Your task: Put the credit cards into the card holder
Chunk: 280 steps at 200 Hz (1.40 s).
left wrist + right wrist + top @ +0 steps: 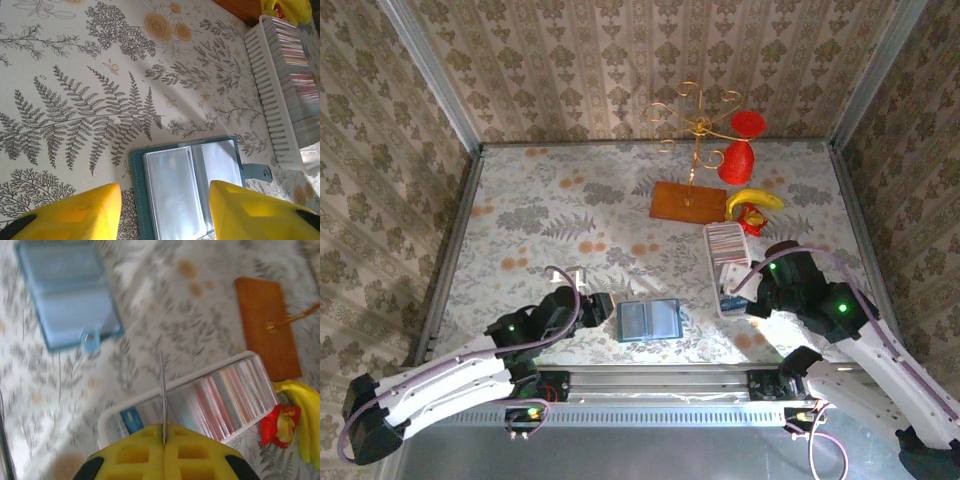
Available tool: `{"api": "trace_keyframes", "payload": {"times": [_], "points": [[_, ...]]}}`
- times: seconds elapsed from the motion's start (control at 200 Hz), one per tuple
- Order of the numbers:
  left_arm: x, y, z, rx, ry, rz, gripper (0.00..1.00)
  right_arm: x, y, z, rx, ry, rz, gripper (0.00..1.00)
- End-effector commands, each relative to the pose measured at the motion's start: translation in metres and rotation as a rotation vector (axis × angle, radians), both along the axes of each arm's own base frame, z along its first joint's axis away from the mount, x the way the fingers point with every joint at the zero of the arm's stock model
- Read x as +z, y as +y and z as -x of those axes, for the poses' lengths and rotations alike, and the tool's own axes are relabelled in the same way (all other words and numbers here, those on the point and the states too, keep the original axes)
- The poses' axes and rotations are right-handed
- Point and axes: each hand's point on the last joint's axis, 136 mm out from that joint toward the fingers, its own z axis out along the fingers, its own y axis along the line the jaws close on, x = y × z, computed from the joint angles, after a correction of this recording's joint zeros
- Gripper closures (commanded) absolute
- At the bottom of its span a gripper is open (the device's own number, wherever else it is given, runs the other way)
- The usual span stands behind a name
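left end effector [165, 207]: half open, empty, over open card holder [172, 192]
right end effector [164, 437]: clamped on card [162, 390], over tray [200, 376]

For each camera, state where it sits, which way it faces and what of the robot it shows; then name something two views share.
Top external: above and behind the arms, looking down at the table; both arms, left gripper and right gripper show.
Left wrist: on the left arm, facing down at the open card holder; fingers, apart.
Right wrist: over the tray; fingers pinching a credit card.
Shared: both wrist views show card holder and tray.
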Motion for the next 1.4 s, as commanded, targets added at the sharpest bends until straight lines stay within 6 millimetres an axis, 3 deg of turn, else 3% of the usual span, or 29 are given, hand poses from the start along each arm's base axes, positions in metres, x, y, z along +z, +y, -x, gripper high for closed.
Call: {"api": "trace_keyframes", "payload": {"times": [0.0,0.155,0.375,0.455,0.62,0.83,1.095,1.215,1.3,1.395], "points": [[0.017,-0.008,-0.003,-0.016,-0.014,0.011,0.53,0.051,0.017,-0.014,-0.267,0.123,-0.383,1.00],[0.015,-0.011,-0.003,-0.042,0.018,-0.061,0.59,0.054,0.026,-0.020,-0.535,0.396,-0.605,1.00],[-0.001,-0.008,0.000,-0.050,0.090,-0.152,0.68,0.019,0.044,-0.021,-0.775,0.718,-0.851,1.00],[-0.009,-0.004,0.000,-0.038,0.134,-0.177,0.63,-0.002,0.053,-0.019,-0.825,0.813,-0.887,1.00],[-0.022,-0.007,0.000,-0.050,0.173,-0.176,0.54,-0.033,0.078,-0.013,-0.823,0.823,-0.841,1.00],[-0.023,-0.008,-0.004,-0.002,0.204,-0.173,0.42,-0.069,0.105,-0.011,-0.779,0.927,-0.769,1.00],[-0.036,-0.011,0.003,-0.006,0.247,-0.157,0.40,-0.081,0.122,-0.013,-0.777,0.992,-0.758,1.00],[-0.035,-0.011,0.003,-0.014,0.246,-0.172,0.43,-0.084,0.111,-0.017,-0.823,0.924,-0.716,1.00],[-0.037,-0.012,0.003,-0.018,0.239,-0.168,0.48,-0.065,0.100,-0.023,-0.766,0.793,-0.679,1.00],[-0.034,-0.016,0.002,-0.040,0.225,-0.162,0.52,-0.037,0.079,-0.027,-0.648,0.582,-0.515,1.00]]}}
